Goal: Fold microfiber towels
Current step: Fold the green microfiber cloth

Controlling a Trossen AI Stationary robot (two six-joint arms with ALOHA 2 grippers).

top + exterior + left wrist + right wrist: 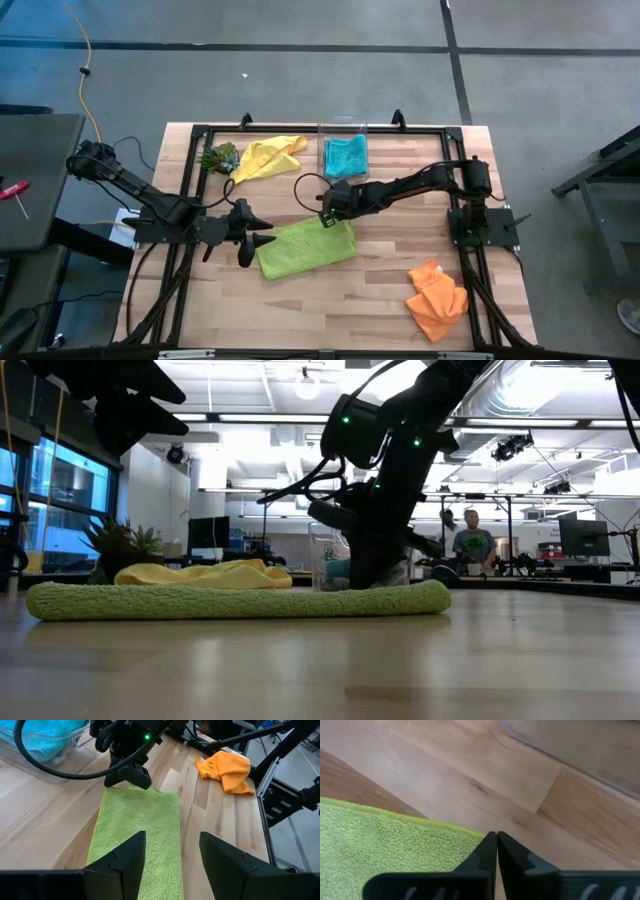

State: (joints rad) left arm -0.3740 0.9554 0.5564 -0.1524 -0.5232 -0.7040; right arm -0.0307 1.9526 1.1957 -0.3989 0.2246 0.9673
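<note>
Across the wooden counter [380, 290] we see the lime green towel [306, 248] lying folded near the middle. Our right claw [327, 220] is pressed together at its far corner, fingers closed on the edge. Our left claw [258, 228] hovers spread apart just beside the towel's other end.

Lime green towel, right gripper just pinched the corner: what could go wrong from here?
1. The right gripper is shut right at the lime green towel corner; it may hold only one layer or nothing, so the fold could slip out on lifting.
2. The left gripper hangs open over the towel's other end; unpinned, the whole cloth may drag.
3. The clear box with the teal towel sits close behind; a swing could knock it.
</note>
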